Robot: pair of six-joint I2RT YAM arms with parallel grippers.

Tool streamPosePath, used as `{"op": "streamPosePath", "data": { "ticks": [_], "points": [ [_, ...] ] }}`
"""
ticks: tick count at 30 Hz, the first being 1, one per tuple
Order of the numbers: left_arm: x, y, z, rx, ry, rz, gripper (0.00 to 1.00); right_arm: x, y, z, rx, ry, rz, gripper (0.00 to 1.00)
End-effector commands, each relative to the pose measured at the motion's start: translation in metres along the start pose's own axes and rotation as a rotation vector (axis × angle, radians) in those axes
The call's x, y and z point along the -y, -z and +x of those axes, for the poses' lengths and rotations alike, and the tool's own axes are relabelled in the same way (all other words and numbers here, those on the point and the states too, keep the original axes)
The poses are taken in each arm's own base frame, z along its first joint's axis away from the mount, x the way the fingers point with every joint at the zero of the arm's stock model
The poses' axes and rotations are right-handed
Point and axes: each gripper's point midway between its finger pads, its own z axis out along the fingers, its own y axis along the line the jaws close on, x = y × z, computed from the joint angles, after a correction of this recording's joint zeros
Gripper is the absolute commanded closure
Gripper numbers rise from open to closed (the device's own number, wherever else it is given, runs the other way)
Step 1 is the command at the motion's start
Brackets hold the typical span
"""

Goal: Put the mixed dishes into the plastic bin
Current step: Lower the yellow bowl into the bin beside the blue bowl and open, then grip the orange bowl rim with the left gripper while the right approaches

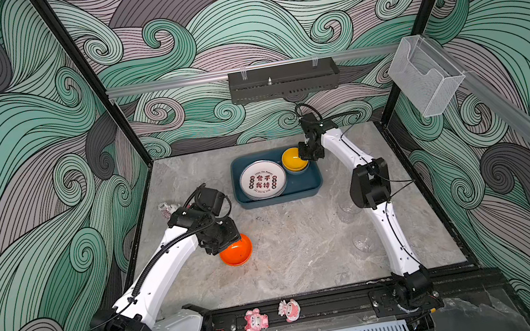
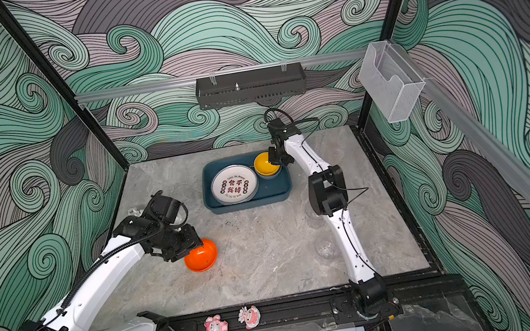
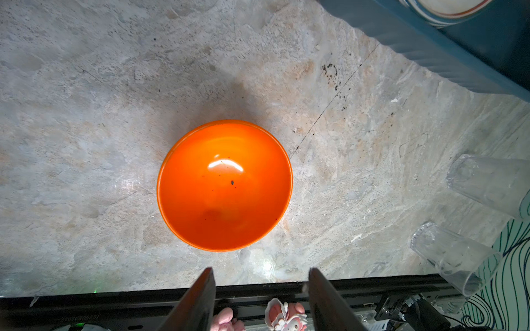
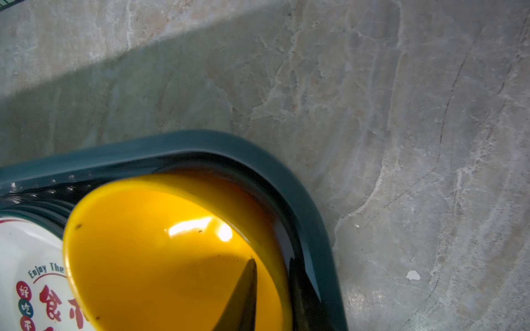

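Pink figurines (image 1: 256,322) sit on the near rail (image 1: 334,304) in both top views; farther back the plastic bin (image 1: 280,199) holds a plate (image 1: 263,179) and yellow bowl (image 1: 291,160); clear glasses (image 1: 349,208) at right barely show. Left wrist: left gripper (image 3: 261,270) spread, empty, orange bowl (image 3: 225,186) just ahead (bare table (image 3: 86,114) all round). Right wrist: right gripper (image 4: 272,263) straddles the yellow bowl's rim, grip unclear; plate lettering "Enjoy The" is cut off.

Bin: I see the teal plastic bin (image 2: 250,202) toward the far side of the counter (image 2: 274,270).
Inside: lettered white plate (image 2: 234,188) left, yellow bowl (image 2: 264,163) right.
Right pincer (image 2: 275,161): at the yellow bowl's rim; I can't read its grip.
Left pincer (image 2: 193,248): over the near-left edge of the orange bowl (image 2: 205,256), which sits well apart from the bin.
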Motion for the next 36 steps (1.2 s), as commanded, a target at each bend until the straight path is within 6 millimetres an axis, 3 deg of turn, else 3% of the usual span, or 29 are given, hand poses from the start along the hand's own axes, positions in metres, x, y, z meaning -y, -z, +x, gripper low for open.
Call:
{"op": "streamPosePath", "data": {
  "ticks": [1,12,18,27,36],
  "points": [
    [-0.007,0.001,0.004,-0.016,0.025,-0.022,0.45,0.0,0.015,-0.005,0.022,-0.007,0.005,0.75],
    [-0.009,0.005,0.004,0.004,0.026,-0.017,0.45,-0.002,0.067,-0.016,0.099,0.014,0.008,0.71],
    [-0.014,0.01,0.004,0.031,0.028,-0.026,0.45,-0.004,0.089,-0.011,0.107,0.026,-0.004,0.71],
    [-0.028,0.016,0.002,0.082,0.043,-0.053,0.44,-0.023,0.12,0.014,0.077,0.063,-0.088,0.71],
    [-0.044,0.014,0.004,0.112,0.079,-0.095,0.43,-0.054,0.139,0.057,0.035,0.058,-0.314,0.68]
  ]
}}
